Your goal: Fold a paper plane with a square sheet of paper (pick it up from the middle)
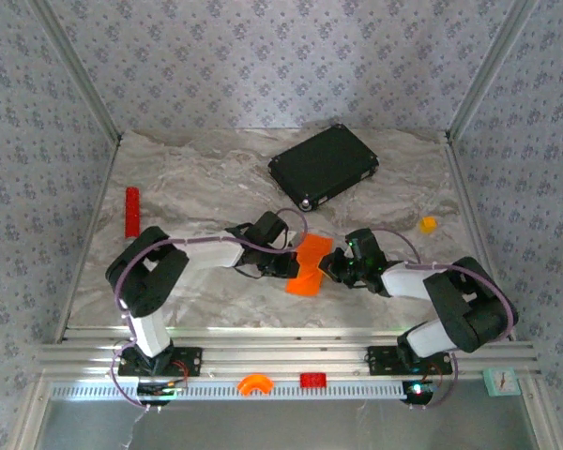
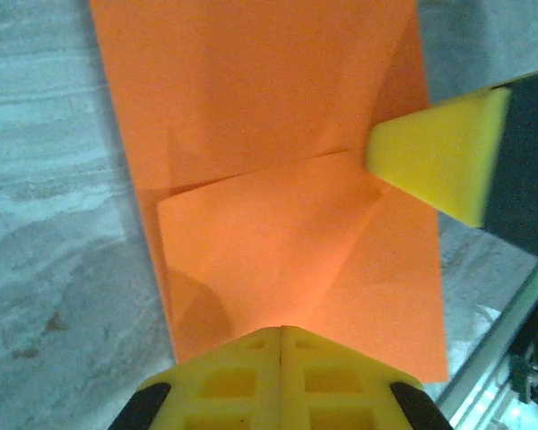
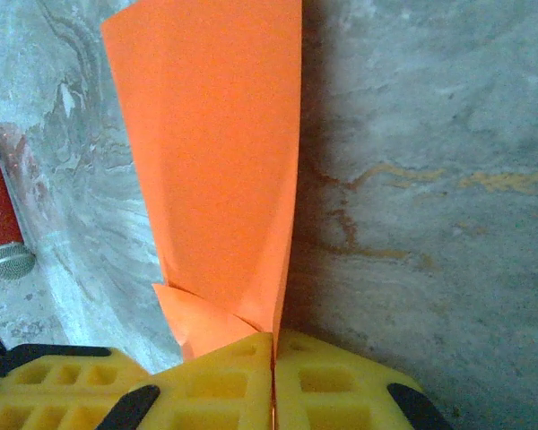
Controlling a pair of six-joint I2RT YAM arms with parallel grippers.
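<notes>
Closest to me, an aluminium rail (image 1: 281, 356) runs along the table's near edge with both arm bases bolted to it. On the strip just in front of it lie an orange curved piece (image 1: 255, 383) and a small red block (image 1: 311, 380).

Just past the rail, near the middle of the marble-patterned tabletop (image 1: 197, 178), the two arms bend inward and meet at the orange paper sheet (image 1: 310, 267). The sheet is partly folded, with one flap laid over the rest and creases running across it. I can't tell whether it lies flat on the marble or is lifted a little. The left gripper (image 2: 281, 333) is clenched on the sheet's left edge, its yellow fingers pressed together with paper between them. The right gripper (image 3: 273, 339) is clamped on the opposite edge, with the paper running into the seam of its closed fingers.

To the left of the arms there is a stretch of bare marble, with a red cylinder (image 1: 131, 211) lying close to the left edge. To the right, a small orange-yellow lump (image 1: 428, 224) sits near the right edge, well apart from the paper.

Further back, a black flat case (image 1: 324, 166) lies askew, its near corner not far beyond the left wrist. On either side of it is more open marble up to the back edge. Metal frame posts (image 1: 75, 70) rise at the corners, and grey patterned walls (image 1: 281, 56) close in the table on three sides.
</notes>
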